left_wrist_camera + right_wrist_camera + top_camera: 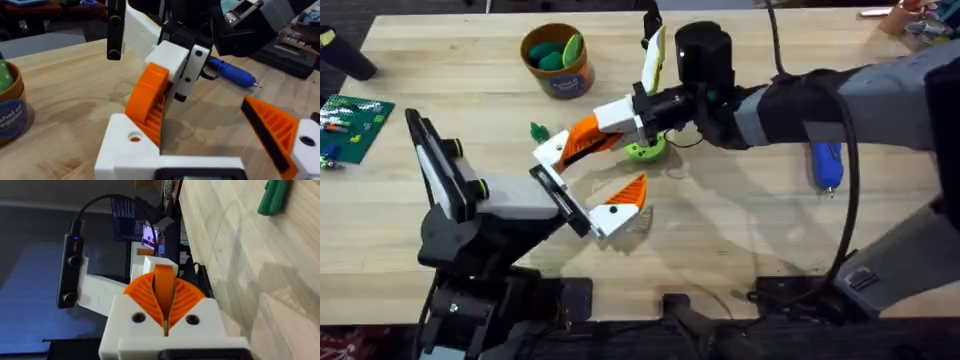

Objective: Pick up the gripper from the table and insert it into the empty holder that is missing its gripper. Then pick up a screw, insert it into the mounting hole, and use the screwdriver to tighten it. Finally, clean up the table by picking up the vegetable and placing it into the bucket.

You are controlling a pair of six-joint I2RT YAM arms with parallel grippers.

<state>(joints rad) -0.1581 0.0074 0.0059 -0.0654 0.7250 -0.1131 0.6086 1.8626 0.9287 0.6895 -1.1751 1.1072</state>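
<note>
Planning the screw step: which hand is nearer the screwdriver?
Right. The right hand is left of the screwdriver, past mid-table; the left hand lies nearer the front edge.

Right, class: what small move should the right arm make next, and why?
Probably push the orange gripper piece fully into the left gripper's holder, then let go. Its orange pads are closed on that piece, at the holder. The bucket already holds some greens.

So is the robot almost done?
Not quite. Some vegetables already sit in the bucket. The right gripper is shut on the orange gripper piece, the left gripper open. One loose green vegetable lies on the table, waiting.
</note>
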